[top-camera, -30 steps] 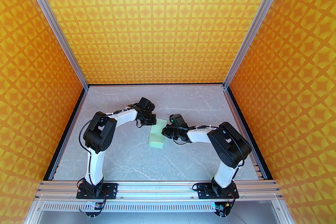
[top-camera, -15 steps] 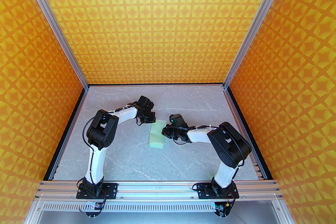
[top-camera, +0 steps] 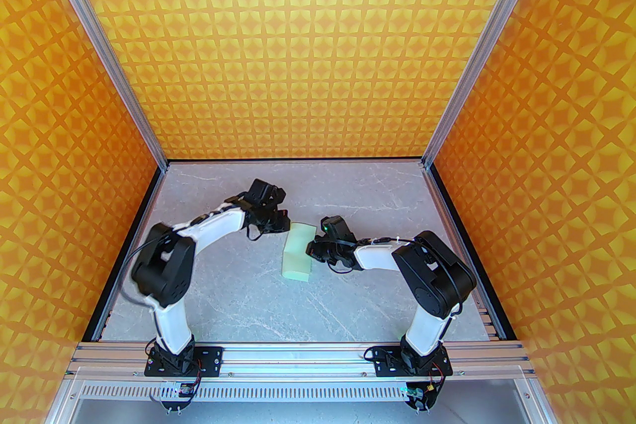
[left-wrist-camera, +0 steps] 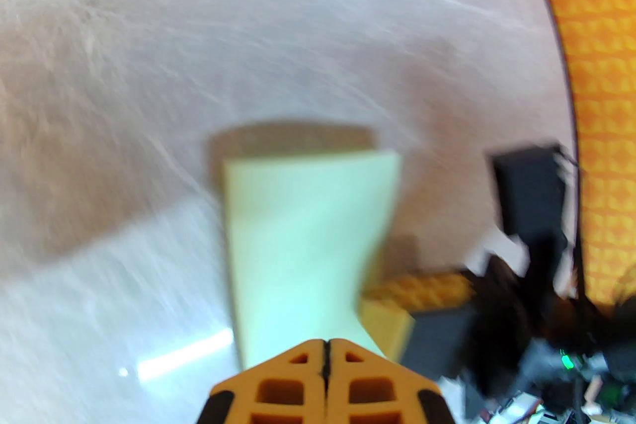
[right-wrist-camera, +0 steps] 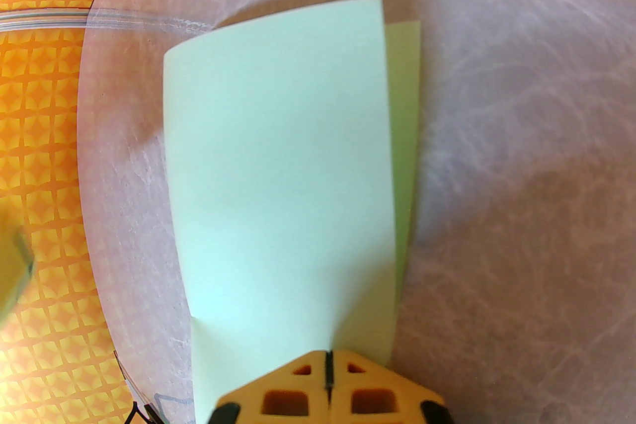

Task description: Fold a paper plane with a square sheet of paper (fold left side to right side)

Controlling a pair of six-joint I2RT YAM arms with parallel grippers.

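Jaws both pressed together, beside folded mint paper (top-camera: pixel 297 254), grey marble tabletop (top-camera: pixel 248 302), orange patterned walls (top-camera: pixel 318 64)

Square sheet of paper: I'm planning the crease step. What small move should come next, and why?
Probably press the shut left claw down and sweep it along the left side of the square sheet of paper. The folded-over top layer bows up, uncreased, while the shut right claw sits at the sheet's right edge.

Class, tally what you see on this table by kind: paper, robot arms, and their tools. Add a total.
Folded green paper: 1
Arms: 2, left arm and right arm
Tools: 2, left tool and right tool, both shut
Total: 5
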